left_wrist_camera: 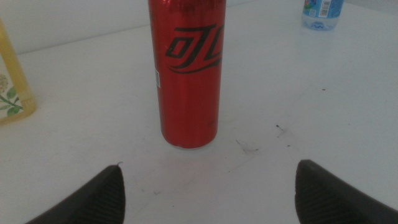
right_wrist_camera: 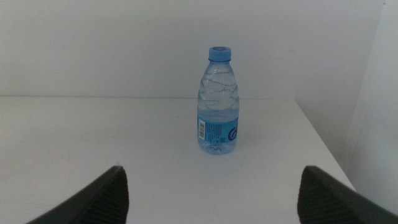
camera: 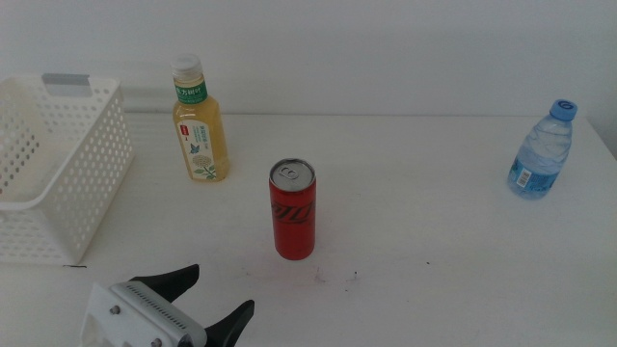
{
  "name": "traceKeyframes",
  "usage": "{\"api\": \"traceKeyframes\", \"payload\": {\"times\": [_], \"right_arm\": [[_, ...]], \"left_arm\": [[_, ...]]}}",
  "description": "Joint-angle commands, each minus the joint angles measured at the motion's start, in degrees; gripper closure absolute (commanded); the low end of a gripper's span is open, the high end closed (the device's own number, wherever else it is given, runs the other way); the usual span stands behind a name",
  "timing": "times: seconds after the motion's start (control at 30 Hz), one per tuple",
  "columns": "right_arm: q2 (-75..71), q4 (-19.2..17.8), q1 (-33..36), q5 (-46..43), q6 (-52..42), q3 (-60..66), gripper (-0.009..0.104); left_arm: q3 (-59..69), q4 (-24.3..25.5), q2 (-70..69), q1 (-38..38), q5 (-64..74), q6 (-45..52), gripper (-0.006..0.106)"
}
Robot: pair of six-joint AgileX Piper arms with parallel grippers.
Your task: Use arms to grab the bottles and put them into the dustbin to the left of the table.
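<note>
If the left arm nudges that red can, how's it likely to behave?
The red can stands upright, tall and narrow, so a high push would probably tip it. Once down, its round body would likely roll. Its glossy wall looks slippery. The open left pincer faces it.

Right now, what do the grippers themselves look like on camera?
The left gripper has two dark, tapered jaws on a white block with small screws. In its wrist view only the matte black jaw tips show. The right gripper shows the same black tips. No cables or markings visible.
</note>
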Motion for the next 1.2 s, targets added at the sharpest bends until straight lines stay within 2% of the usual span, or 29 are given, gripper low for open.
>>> {"api": "traceKeyframes", "payload": {"times": [0.0,0.17,0.37,0.53,0.77,1.17], "right_arm": [[-0.3,-0.6,-0.5,-0.7,-0.3,0.2,0.003],[-0.3,-0.6,-0.5,-0.7,-0.3,0.2,0.003],[-0.3,-0.6,-0.5,-0.7,-0.3,0.2,0.003],[-0.3,-0.6,-0.5,-0.7,-0.3,0.2,0.003],[-0.3,-0.6,-0.5,-0.7,-0.3,0.2,0.003],[-0.3,-0.6,-0.5,-0.7,-0.3,0.2,0.003]], "left_arm": [[0.2,0.7,0.2,-0.2,-1.3,-0.8,0.007],[0.2,2.6,0.2,-0.2,-1.3,-0.8,0.007],[-0.6,1.1,0.3,-0.2,-1.3,-1.9,0.007],[-6.2,2.2,2.2,-0.2,-1.3,1.9,0.007],[-15.3,1.7,10.8,-0.2,-1.3,-0.8,0.007],[-27.8,-2.9,24.0,-0.2,-1.3,-3.4,0.007]]}}
